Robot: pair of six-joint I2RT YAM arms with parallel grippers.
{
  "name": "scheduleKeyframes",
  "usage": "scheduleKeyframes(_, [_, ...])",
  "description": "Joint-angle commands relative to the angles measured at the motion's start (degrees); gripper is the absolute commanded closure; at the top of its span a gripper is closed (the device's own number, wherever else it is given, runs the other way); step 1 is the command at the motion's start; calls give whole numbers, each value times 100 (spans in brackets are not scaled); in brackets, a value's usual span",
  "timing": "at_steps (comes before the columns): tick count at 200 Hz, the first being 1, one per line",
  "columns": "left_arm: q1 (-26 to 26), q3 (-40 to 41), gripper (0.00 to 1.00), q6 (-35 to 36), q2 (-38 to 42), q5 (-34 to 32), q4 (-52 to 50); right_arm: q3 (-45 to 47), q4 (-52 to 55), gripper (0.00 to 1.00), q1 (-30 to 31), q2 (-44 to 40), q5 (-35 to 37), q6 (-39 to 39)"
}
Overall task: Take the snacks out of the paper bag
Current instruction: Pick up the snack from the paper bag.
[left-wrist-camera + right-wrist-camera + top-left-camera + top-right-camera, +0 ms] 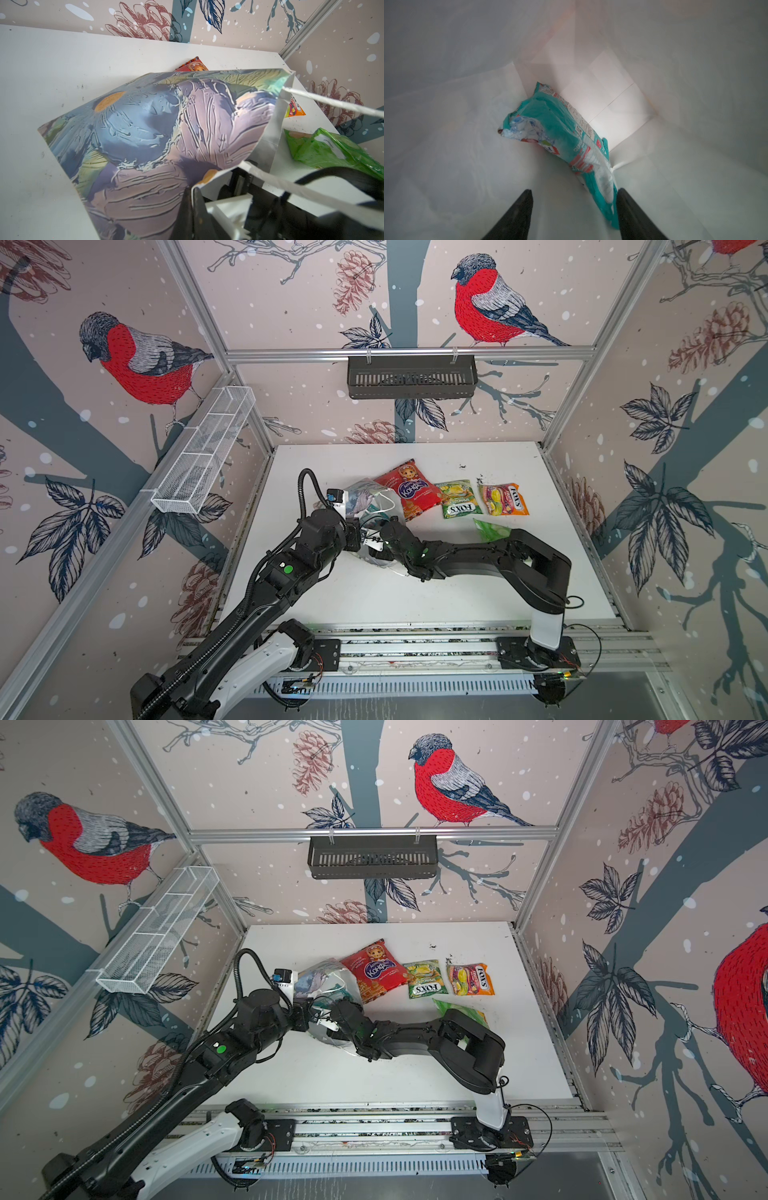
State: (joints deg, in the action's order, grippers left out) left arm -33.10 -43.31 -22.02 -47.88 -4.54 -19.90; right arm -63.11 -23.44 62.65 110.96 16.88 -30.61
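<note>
While the paper bag (145, 135) was pinched at its rim by the left gripper (192, 197), the teal packet (560, 133) lying inside it was best straddled squarely by the wide-parted right gripper (574, 190).

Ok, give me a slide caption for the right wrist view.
Open right pincer inside the white-lined bag, facing the one teal packet there.

A robot lab cell: aluminium frame (291, 354), bird-print panels (291, 302), white table (374, 601), left arm (266, 585) and right arm (536, 568) on a rail (415, 645).
</note>
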Motion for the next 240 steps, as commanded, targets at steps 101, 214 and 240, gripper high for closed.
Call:
scheduleKeyframes(101, [17, 41, 100, 40, 191, -13, 48, -472, -401, 35, -136, 619, -240, -516])
scheduleKeyframes(214, [164, 79, 100, 92, 49, 144, 125, -1155, 323, 61, -304, 1097, -353, -375])
scheduleKeyframes(240, [178, 85, 100, 93, 41, 155, 143, -1136, 273, 69, -311, 1095, -309, -319])
